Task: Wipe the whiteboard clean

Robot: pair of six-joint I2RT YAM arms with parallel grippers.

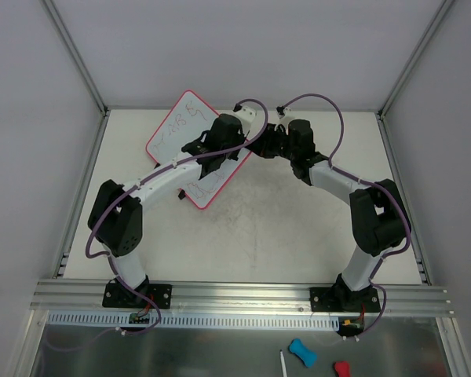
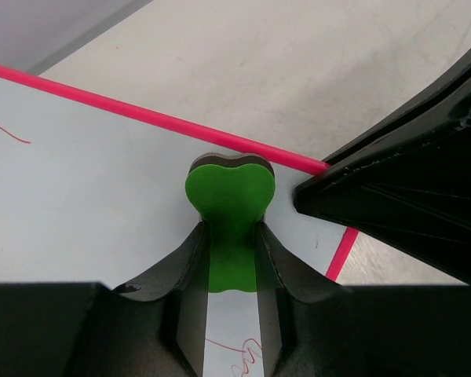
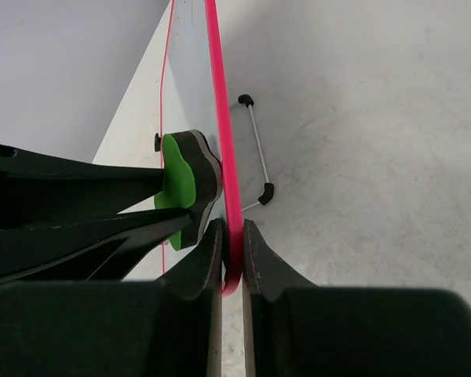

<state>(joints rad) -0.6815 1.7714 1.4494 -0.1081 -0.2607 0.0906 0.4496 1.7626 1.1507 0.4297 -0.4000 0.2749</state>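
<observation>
The whiteboard [image 1: 173, 133], white with a pink-red rim and thin red scribbles, stands tilted at the table's back left. My left gripper [image 2: 231, 259] is shut on a green eraser [image 2: 230, 200] with a dark felt base, pressed on the board near its rim [image 2: 141, 116]. My right gripper [image 3: 231, 243] is shut on the board's pink rim [image 3: 224, 133], holding the corner; the eraser also shows in the right wrist view [image 3: 182, 184]. Scribbles remain on the board [image 2: 247, 353]. In the top view the left gripper [image 1: 212, 149] and right gripper [image 1: 263, 141] meet over the board's right corner.
A wire stand [image 3: 255, 149] with black tips sits behind the board on the table. Grey walls and metal frame posts enclose the table [image 1: 298, 228]. A blue eraser [image 1: 301, 352], a red one [image 1: 341, 369] and a pen [image 1: 282, 364] lie in front of the arm bases.
</observation>
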